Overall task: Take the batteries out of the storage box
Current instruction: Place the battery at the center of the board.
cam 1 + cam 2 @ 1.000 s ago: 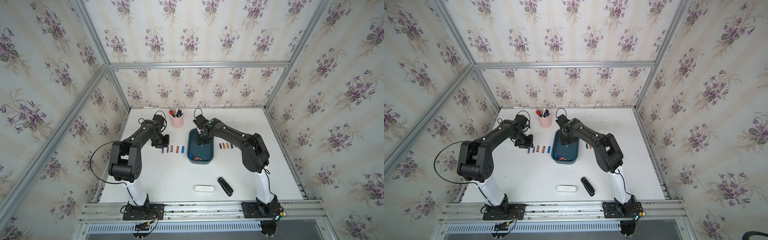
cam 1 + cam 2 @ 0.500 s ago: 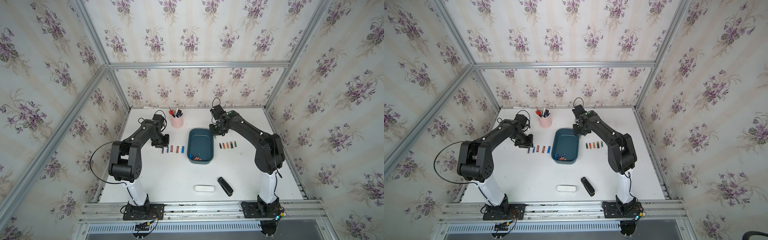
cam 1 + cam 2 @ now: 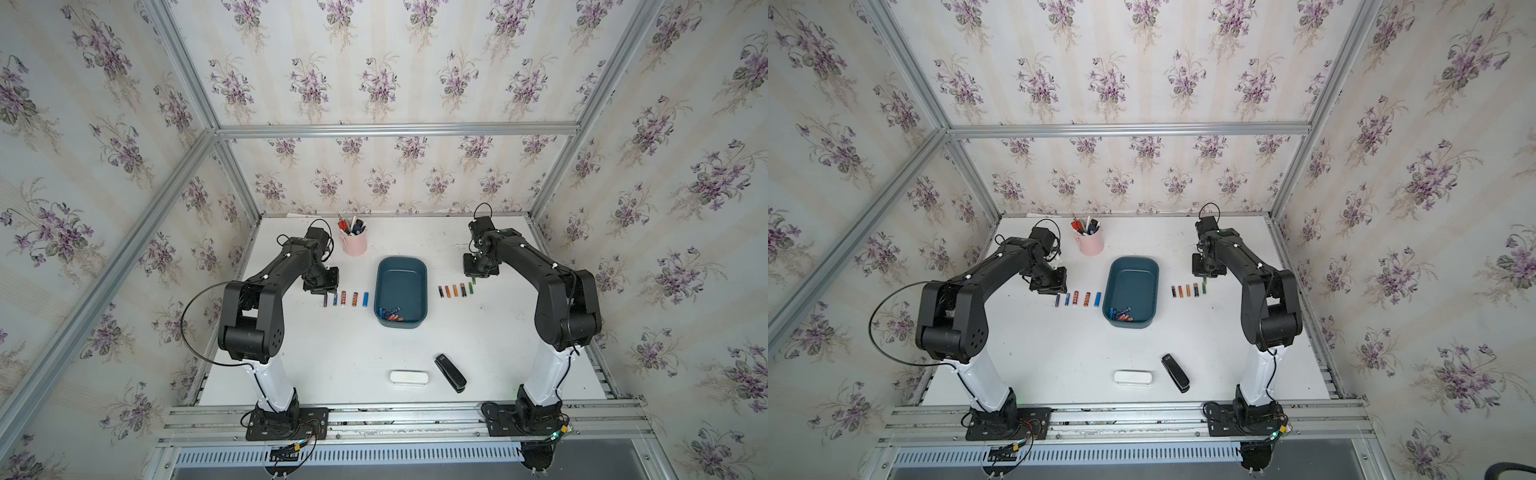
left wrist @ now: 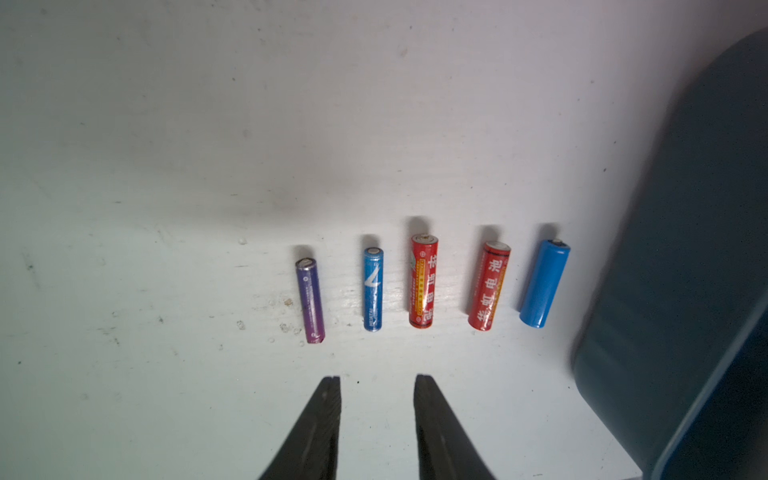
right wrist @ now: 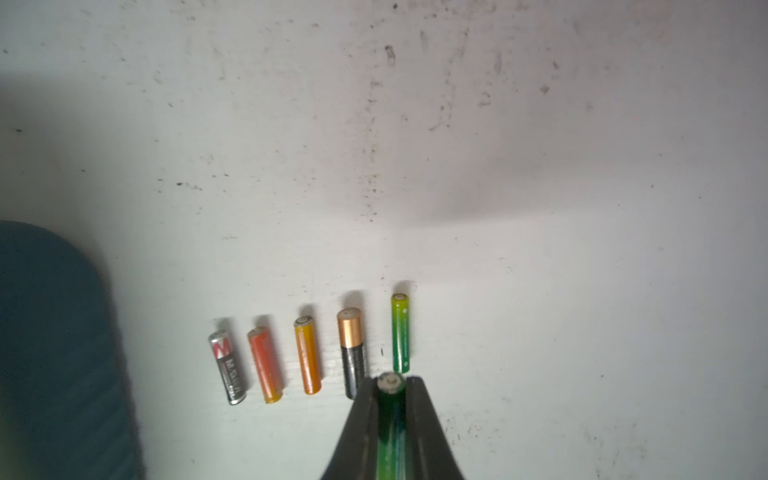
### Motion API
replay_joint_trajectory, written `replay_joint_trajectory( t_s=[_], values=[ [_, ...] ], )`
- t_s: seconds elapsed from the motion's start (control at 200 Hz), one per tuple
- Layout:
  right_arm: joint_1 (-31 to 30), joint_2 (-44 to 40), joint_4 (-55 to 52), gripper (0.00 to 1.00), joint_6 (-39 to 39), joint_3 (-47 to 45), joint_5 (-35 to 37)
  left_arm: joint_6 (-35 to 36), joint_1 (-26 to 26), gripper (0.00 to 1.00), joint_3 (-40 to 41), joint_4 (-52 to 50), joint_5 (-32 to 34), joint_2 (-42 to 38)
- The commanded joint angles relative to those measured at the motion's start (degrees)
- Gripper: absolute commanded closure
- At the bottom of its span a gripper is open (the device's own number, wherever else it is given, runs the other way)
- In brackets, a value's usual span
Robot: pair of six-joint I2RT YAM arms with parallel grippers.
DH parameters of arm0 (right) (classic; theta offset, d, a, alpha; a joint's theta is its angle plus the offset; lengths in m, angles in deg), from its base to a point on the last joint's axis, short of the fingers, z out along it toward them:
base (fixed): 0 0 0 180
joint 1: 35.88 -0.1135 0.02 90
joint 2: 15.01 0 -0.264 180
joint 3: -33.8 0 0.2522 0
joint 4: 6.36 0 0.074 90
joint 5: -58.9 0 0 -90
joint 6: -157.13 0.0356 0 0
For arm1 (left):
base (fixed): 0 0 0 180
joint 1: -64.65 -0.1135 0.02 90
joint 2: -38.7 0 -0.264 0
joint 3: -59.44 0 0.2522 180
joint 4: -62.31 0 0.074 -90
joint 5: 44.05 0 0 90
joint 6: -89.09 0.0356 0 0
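Observation:
The dark teal storage box (image 3: pixel 401 270) (image 3: pixel 1133 274) stands mid-table, with several batteries (image 3: pixel 390 314) (image 3: pixel 1120 314) heaped at its near end. Left of it, several batteries (image 3: pixel 345 298) (image 4: pixel 423 280) lie in a row. My left gripper (image 3: pixel 325 291) (image 4: pixel 377 380) hovers at that row's outer end, open and empty. Right of the box lies another row (image 3: pixel 455 289) (image 5: pixel 308 355) that ends in a green battery (image 5: pixel 400 332). My right gripper (image 3: pixel 473 279) (image 5: pixel 390 380) is just behind that end, shut on a second green battery (image 5: pixel 390 415). The box edge (image 4: pixel 685 249) (image 5: pixel 50 353) shows in both wrist views.
A pink cup (image 3: pixel 354 243) of pens and tools stands at the back, left of the box. Near the front edge lie a white oblong case (image 3: pixel 408 377) and a black stapler (image 3: pixel 450 372). Aluminium frame posts and papered walls close in the table.
My right arm has swung from over the storage box out to the right row, still shut. The left arm has not moved.

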Motion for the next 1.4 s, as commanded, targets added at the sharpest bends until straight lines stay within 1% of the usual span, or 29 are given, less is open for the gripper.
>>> replay_joint_trajectory(
  t_s=[0.0,0.365,0.884,1.169,1.399],
  values=[
    [1.7,0.68,2.63,0.88,-1.55,-1.27,1.09,0.16,0.01,0.64,-0.38,-0.76,-0.2,0.37],
    [3.92,4.38,6.07,0.88,-2.91,-3.26,1.75,0.23,0.01,0.65,-0.29,-0.83,0.07,0.35],
    [4.2,6.85,7.7,0.87,-4.41,-2.82,0.26,-0.07,0.01,0.64,-0.69,-1.03,0.23,0.62],
    [4.15,7.3,8.19,0.85,-4.34,-3.66,-0.45,-0.19,0.27,0.64,-0.85,-1.11,0.31,0.72],
    [4.23,7.24,8.16,0.8,-4.23,-4.03,-0.28,-0.28,0.44,0.64,-1.13,-1.38,0.45,0.49]
  ],
)
